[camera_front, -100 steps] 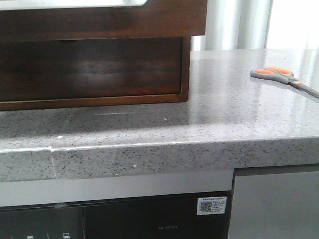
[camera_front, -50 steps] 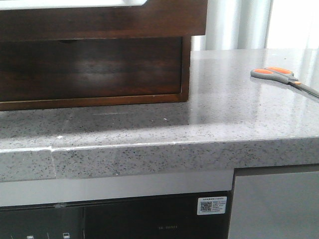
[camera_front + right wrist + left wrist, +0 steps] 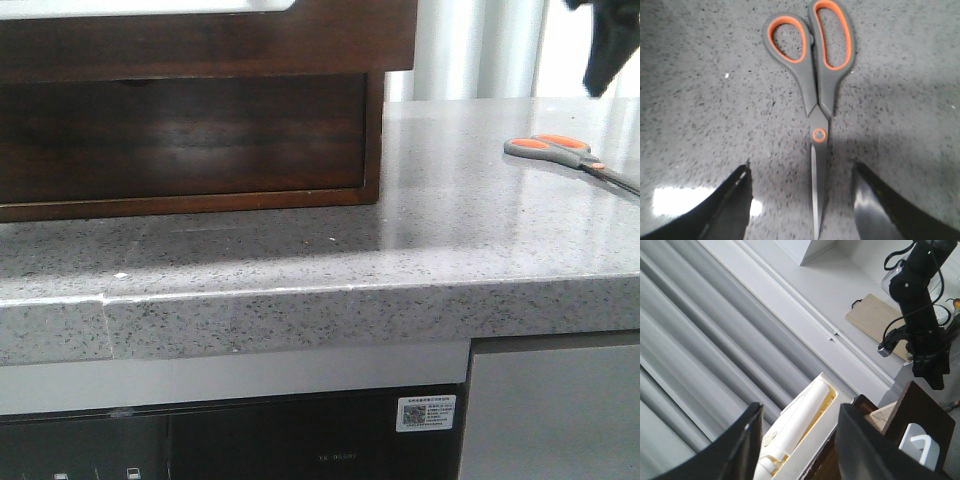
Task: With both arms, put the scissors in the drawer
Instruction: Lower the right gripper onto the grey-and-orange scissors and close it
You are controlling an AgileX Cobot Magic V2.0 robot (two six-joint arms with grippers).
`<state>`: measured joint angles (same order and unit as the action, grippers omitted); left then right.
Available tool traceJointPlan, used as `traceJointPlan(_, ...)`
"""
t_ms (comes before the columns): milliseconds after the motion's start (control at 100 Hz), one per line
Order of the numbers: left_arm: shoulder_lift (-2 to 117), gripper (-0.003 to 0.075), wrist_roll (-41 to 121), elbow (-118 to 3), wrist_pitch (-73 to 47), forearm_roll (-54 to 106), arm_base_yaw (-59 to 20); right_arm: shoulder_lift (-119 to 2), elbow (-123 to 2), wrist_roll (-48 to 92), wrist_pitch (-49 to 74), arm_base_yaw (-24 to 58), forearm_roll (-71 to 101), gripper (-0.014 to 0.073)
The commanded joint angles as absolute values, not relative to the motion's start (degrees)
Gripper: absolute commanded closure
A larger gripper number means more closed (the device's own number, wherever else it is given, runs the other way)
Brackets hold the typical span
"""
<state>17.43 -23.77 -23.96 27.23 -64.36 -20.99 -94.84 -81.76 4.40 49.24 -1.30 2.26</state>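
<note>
The scissors (image 3: 560,152), with orange-and-grey handles, lie flat on the grey stone counter at the far right. In the right wrist view the closed scissors (image 3: 816,95) point their blades between my open fingers, and my right gripper (image 3: 802,200) hovers just above them without touching. From the front, that right gripper (image 3: 600,70) shows as a dark shape above the scissors. The drawer (image 3: 200,45), dark-brown with a pale rim, juts out at the top left. My left gripper (image 3: 800,440) is open and empty, raised beside dark wood (image 3: 917,412).
A second dark wooden drawer front (image 3: 180,135) sits under the jutting one. The counter's front edge (image 3: 300,310) runs across the front view. A white tray with a pale roll (image 3: 805,425), grey curtains and the right arm (image 3: 920,315) show in the left wrist view.
My right gripper has come into the front view at the top right, above the scissors. The scissors and the drawer have not moved.
</note>
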Motion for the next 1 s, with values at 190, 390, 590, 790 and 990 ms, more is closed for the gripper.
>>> traceJointPlan(190, 17.9, 0.0409, -24.6, -25.9, 27.8, -61.6, -21.5, -106.6, -99.6, 5.9, 59.0, -1.5, 1.3, 0.0211)
traceJointPlan(390, 17.9, 0.0409, -24.6, -25.9, 27.8, -61.6, -21.5, -112.3, -106.5, 5.9, 63.5, -1.6, 0.6, 0.0211)
traceJointPlan(590, 17.9, 0.0409, -24.6, -25.9, 27.8, -61.6, -21.5, -113.9, -107.6, 5.9, 63.8, -1.6, 0.6, 0.0211)
traceJointPlan(790, 17.9, 0.0409, -24.6, -25.9, 27.8, -61.6, -21.5, -115.0, -107.6, 5.9, 63.9, -1.7, 0.0, 0.0211)
traceJointPlan(990, 17.9, 0.0409, -24.6, -25.9, 27.8, -61.6, -21.5, -116.1, -107.6, 5.9, 64.5, -1.7, 0.0, 0.0211)
